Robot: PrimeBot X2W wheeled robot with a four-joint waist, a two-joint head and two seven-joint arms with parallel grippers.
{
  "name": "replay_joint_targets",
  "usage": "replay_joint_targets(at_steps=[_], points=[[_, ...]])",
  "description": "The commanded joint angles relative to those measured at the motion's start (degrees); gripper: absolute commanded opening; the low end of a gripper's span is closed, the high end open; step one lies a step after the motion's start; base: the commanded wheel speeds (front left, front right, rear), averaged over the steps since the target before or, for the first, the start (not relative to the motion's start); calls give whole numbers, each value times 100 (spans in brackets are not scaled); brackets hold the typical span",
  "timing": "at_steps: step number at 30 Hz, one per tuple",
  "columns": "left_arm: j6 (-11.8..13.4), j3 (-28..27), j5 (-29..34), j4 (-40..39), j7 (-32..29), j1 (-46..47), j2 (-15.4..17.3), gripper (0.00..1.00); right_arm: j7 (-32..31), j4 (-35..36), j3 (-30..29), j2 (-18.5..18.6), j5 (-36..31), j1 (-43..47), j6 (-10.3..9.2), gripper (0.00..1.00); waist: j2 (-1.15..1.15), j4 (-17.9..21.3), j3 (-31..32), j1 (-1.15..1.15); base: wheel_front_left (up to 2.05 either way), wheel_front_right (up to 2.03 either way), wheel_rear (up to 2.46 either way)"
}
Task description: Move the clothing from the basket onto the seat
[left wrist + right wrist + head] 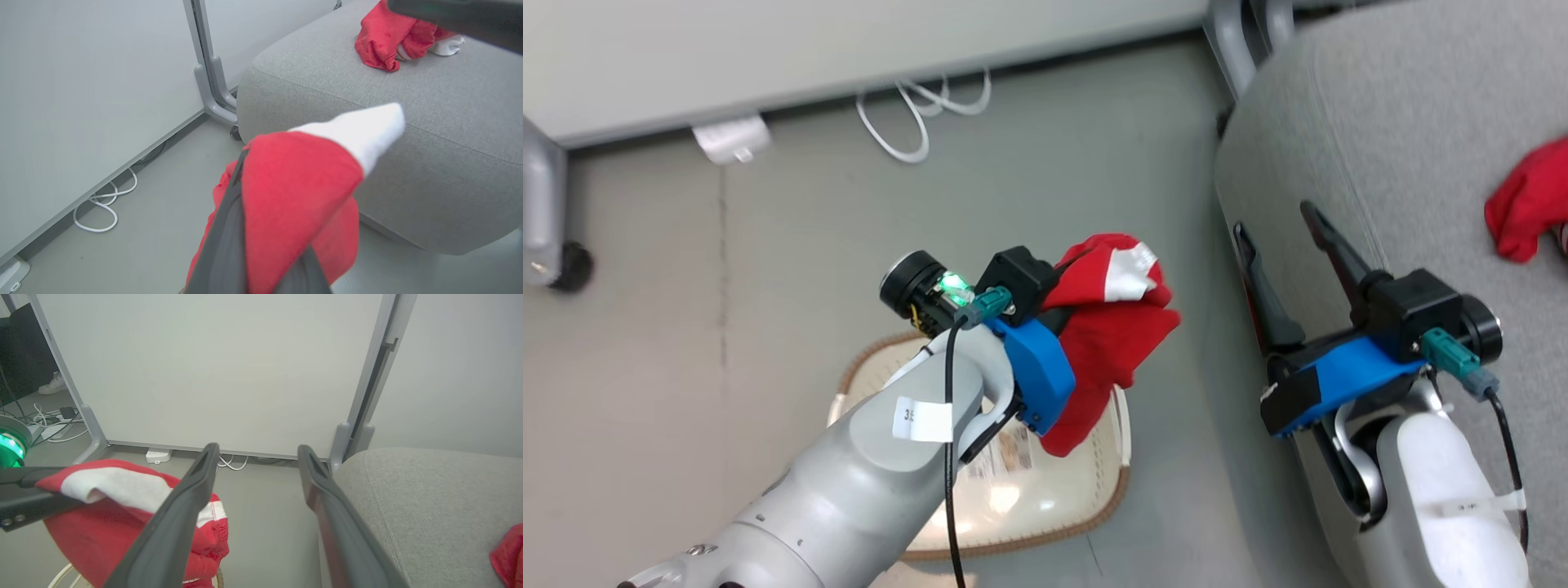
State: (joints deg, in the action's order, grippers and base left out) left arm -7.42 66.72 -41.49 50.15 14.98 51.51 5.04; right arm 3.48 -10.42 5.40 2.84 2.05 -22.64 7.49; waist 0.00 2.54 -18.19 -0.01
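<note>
My left gripper (1086,290) is shut on a red piece of clothing (1111,343) with a white panel, which hangs above the basket's (1117,490) right side. In the left wrist view the same clothing (294,192) is bunched over my dark fingers (220,245), which hides their tips. The cream basket with a brown rim stands on the floor left of the grey seat (1405,122). Another red garment (1527,208) lies on the seat (449,122). My right gripper (1274,219) stands open and empty against the seat's left edge, its fingers (196,490) spread wide.
A pale partition panel (212,367) on grey metal legs (212,81) stands behind the floor area. A white cable (907,122) and a power strip (731,139) lie along its base. A dark caster (572,265) sits at far left. Grey floor separates the basket and the seat.
</note>
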Motion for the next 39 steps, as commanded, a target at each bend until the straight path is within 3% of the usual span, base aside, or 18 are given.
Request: replay_joint_targets(at_steps=[1,7,20,39], points=[[-8,-88,-7,-108,27,-52,-25,0,-38,8,-12,9,-13,163,1,100,0,-395,630,1,0,0,0],[-8,-230,-106,-503,28,-66,-85,0,-166,64,-28,9,69,524,1,100,0,-556,1151,1,0,0,0],[-9,152,-794,-632,29,318,-173,0,-338,113,103,9,22,951,1,100,0,-622,1687,1,0,0,0],[-9,271,-1129,-543,30,464,-202,0,-490,49,693,9,446,1270,1,100,0,-554,1771,1,0,0,0]])
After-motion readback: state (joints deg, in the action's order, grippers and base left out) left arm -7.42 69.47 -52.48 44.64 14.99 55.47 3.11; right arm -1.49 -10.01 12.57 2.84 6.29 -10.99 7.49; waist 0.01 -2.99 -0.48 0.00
